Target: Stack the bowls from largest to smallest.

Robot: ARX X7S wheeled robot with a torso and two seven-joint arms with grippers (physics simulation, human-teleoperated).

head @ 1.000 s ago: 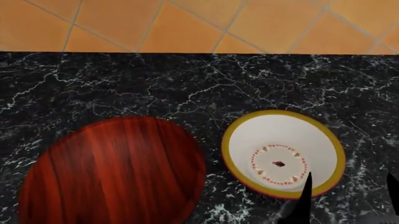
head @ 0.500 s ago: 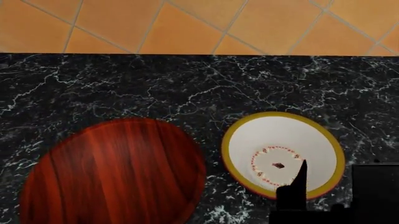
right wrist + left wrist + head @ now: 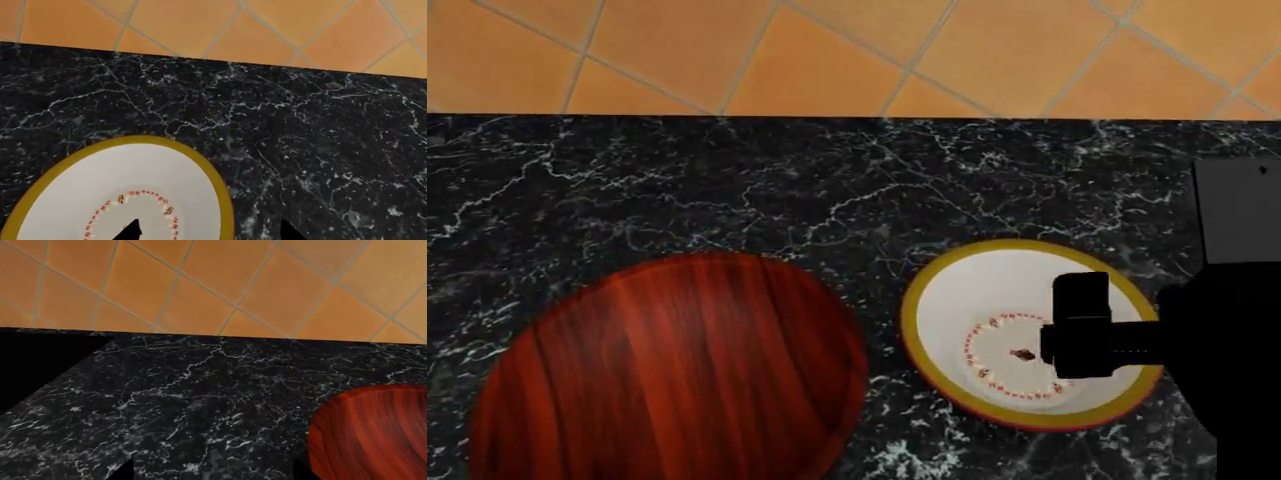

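The largest bowl (image 3: 667, 370), glossy red-brown wood-grain, sits at the near left of the black marble counter; it also shows in the left wrist view (image 3: 373, 435). The medium bowl (image 3: 1001, 300), white with a yellow rim and a red dotted ring, sits to its right. My right arm (image 3: 1228, 340) reaches over this bowl's right side. My right gripper (image 3: 210, 232) is open, one fingertip over the bowl's inside (image 3: 120, 175), the other outside its rim. My left gripper (image 3: 212, 472) is open and empty above bare counter beside the red-brown bowl. The smallest white bowl is out of view.
The black marble counter (image 3: 761, 190) ends at a far edge, beyond which stands an orange tiled wall (image 3: 827, 50). In the left wrist view the counter's left edge drops into a dark gap (image 3: 33, 365).
My right arm has come up from the bottom edge of the head view and now covers the right side of the medium bowl. Both bowls have stayed in place.
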